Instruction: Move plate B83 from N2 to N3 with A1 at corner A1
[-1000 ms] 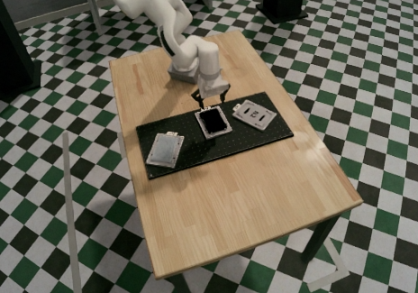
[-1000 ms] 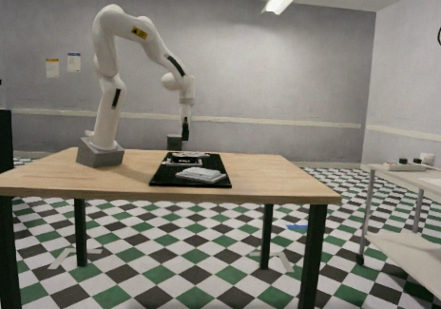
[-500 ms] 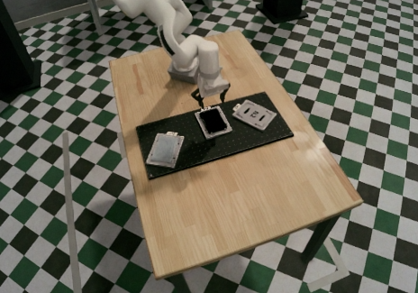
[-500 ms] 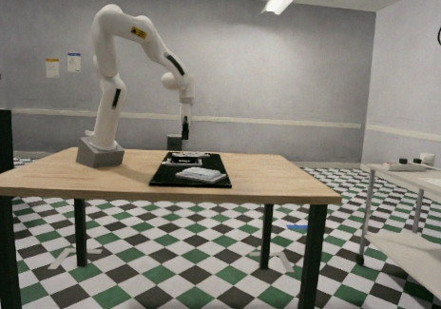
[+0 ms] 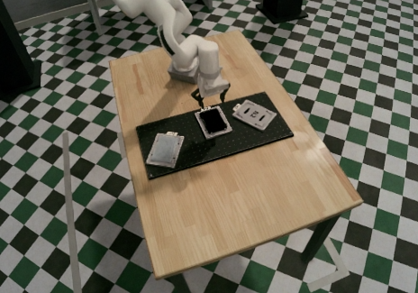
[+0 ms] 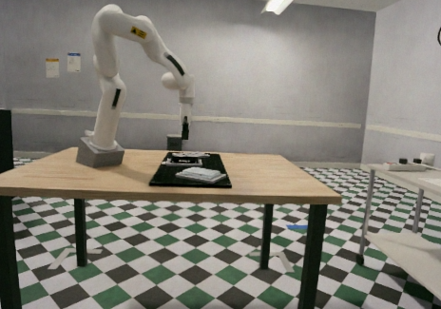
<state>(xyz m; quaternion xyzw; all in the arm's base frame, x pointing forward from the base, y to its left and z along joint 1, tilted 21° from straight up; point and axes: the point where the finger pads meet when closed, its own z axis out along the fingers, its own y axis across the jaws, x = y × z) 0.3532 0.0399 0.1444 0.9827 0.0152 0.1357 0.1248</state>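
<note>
A black deck [image 5: 215, 134] lies on the wooden table. A dark plate in a light grey frame [image 5: 213, 122] sits flat in the middle nest, with a small label at its far short end; I cannot read it. It also shows in the exterior view [image 6: 186, 159]. A pale grey plate [image 5: 165, 150] rests on the left nest and is the near one in the exterior view [image 6: 201, 173]. The right nest [image 5: 254, 114] looks like a bare grey pad with dark marks. My gripper [image 5: 210, 97] [image 6: 184, 132] is open and empty, raised above the dark plate's far end and clear of it.
A small white sign [image 5: 236, 107] stands by the right nest. The robot base [image 5: 182, 71] stands on the table behind the deck. Dark cabinets stand on the floor beyond the table, and another table [image 6: 404, 168] is at the right.
</note>
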